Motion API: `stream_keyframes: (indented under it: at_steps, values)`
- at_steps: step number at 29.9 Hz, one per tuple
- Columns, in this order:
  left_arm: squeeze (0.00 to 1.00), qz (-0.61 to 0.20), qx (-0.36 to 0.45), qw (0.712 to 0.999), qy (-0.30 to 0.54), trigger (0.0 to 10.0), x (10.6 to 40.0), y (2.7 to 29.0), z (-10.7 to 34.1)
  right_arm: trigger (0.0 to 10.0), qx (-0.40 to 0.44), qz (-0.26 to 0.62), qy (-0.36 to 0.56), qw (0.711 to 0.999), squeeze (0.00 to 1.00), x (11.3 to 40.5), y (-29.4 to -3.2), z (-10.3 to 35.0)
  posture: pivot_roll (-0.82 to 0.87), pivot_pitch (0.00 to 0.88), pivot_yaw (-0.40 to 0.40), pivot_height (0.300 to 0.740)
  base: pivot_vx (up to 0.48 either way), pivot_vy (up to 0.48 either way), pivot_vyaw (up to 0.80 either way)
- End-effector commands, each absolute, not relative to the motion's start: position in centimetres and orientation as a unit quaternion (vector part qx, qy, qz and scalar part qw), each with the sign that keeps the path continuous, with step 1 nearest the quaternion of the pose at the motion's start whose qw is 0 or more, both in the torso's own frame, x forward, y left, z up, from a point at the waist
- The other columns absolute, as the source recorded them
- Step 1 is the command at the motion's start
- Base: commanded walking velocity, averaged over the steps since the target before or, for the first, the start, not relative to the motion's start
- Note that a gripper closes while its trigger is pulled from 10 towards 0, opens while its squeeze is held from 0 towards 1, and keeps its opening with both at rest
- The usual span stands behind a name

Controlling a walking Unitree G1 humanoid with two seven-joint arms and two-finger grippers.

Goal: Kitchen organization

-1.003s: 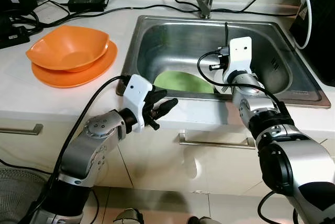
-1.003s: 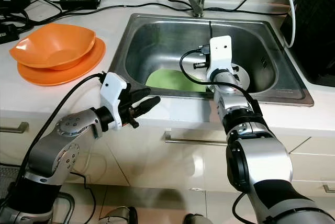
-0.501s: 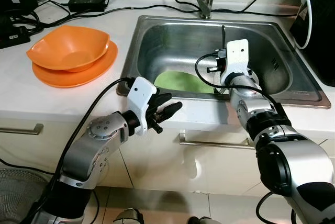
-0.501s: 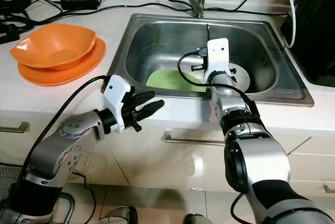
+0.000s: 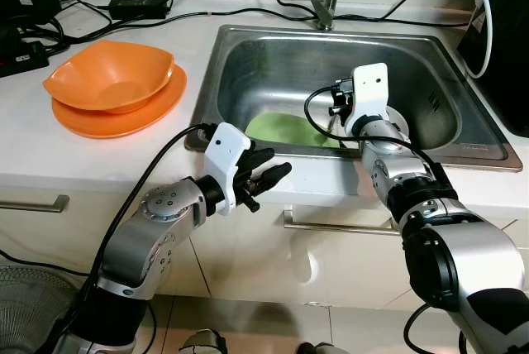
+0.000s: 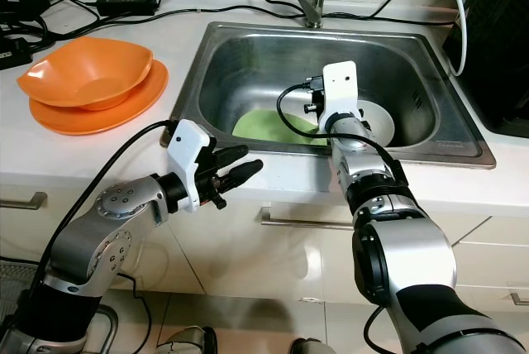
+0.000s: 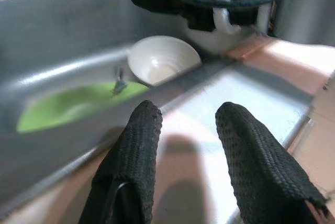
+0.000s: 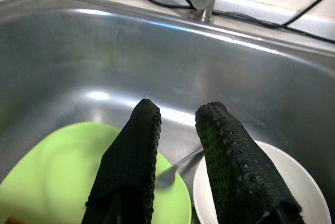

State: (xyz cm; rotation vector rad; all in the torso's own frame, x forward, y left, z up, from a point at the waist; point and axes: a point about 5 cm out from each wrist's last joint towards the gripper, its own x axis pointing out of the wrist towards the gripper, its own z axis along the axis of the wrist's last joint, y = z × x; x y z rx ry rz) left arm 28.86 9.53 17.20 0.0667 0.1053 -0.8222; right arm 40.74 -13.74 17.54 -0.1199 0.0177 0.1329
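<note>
Your right gripper (image 8: 175, 130) hangs inside the sink (image 5: 248, 48) with fingers parted, empty, above a green plate (image 8: 47, 177), a white bowl (image 8: 309, 192) and a spoon (image 8: 172, 171). Your left gripper (image 7: 183, 124), also spread and empty, hovers over the counter edge (image 5: 314, 176) before the sink.

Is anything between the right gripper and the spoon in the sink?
Nothing visible: the right gripper hangs open just above the spoon, which rests its head on the green plate, beside the white bowl.
</note>
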Motion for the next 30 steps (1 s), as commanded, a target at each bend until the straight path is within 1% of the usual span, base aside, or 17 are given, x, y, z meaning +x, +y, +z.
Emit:
stream_keyframes:
  at_steps: [1, 3, 6, 7, 12, 14, 16, 19, 23, 30]
  values:
    - [0.00, -0.379, 0.042, 0.924, 0.022, 10.0, 29.4, 9.7, 18.2, 10.0, -0.057, 0.081, -0.022, 0.995, 0.00, 40.8, -13.2, 18.5, 0.12, 0.059, -0.016, 0.740, 0.000, 0.000, 0.00]
    - [0.00, -0.344, 0.057, 0.937, -0.006, 10.0, 30.2, 10.0, 19.0, 10.0, -0.042, 0.094, -0.048, 0.994, 0.00, 40.9, -12.9, 19.4, 0.12, 0.064, -0.017, 0.740, 0.000, 0.000, 0.00]
    - [0.00, -0.303, 0.082, 0.949, -0.033, 10.0, 30.9, 10.6, 20.0, 10.0, -0.027, 0.109, -0.078, 0.991, 0.00, 40.8, -12.5, 20.3, 0.11, 0.066, -0.018, 0.740, 0.000, 0.000, 0.00]
    - [0.00, -0.277, 0.113, 0.953, -0.056, 10.0, 31.3, 11.0, 20.9, 10.0, -0.014, 0.122, -0.098, 0.988, 0.00, 40.6, -12.3, 20.6, 0.11, 0.073, -0.019, 0.740, 0.000, 0.000, 0.00]
    - [0.00, -0.240, 0.163, 0.953, -0.085, 10.0, 31.8, 11.6, 22.3, 10.0, -0.010, 0.153, -0.111, 0.982, 0.00, 40.0, -11.6, 20.1, 0.11, 0.078, -0.020, 0.740, 0.000, 0.000, 0.00]
    - [0.00, -0.234, 0.171, 0.953, -0.088, 10.0, 31.9, 11.7, 22.4, 10.0, -0.010, 0.159, -0.110, 0.981, 0.00, 39.8, -11.5, 19.8, 0.11, 0.080, -0.019, 0.740, 0.000, 0.000, 0.00]
    - [0.00, -0.213, 0.215, 0.949, -0.091, 10.0, 32.3, 12.2, 22.6, 10.0, -0.013, 0.164, -0.103, 0.981, 0.00, 39.5, -11.4, 18.8, 0.11, 0.083, -0.016, 0.740, 0.000, 0.000, 0.00]
    - [0.00, -0.174, 0.256, 0.947, -0.083, 10.0, 32.8, 13.2, 22.7, 10.0, 0.000, 0.155, -0.083, 0.984, 0.00, 39.0, -11.6, 17.4, 0.11, 0.087, -0.016, 0.740, 0.000, 0.000, 0.00]
    - [0.00, -0.114, 0.287, 0.949, -0.067, 10.0, 33.5, 14.6, 22.9, 10.0, 0.009, 0.145, -0.063, 0.987, 0.00, 38.5, -11.7, 16.0, 0.11, 0.092, -0.015, 0.740, 0.000, 0.000, 0.00]
    - [0.00, -0.075, 0.330, 0.939, -0.056, 10.0, 33.9, 15.7, 23.0, 10.0, 0.021, 0.137, -0.056, 0.989, 0.00, 38.1, -11.8, 15.3, 0.11, 0.094, -0.014, 0.740, 0.000, 0.000, 0.00]
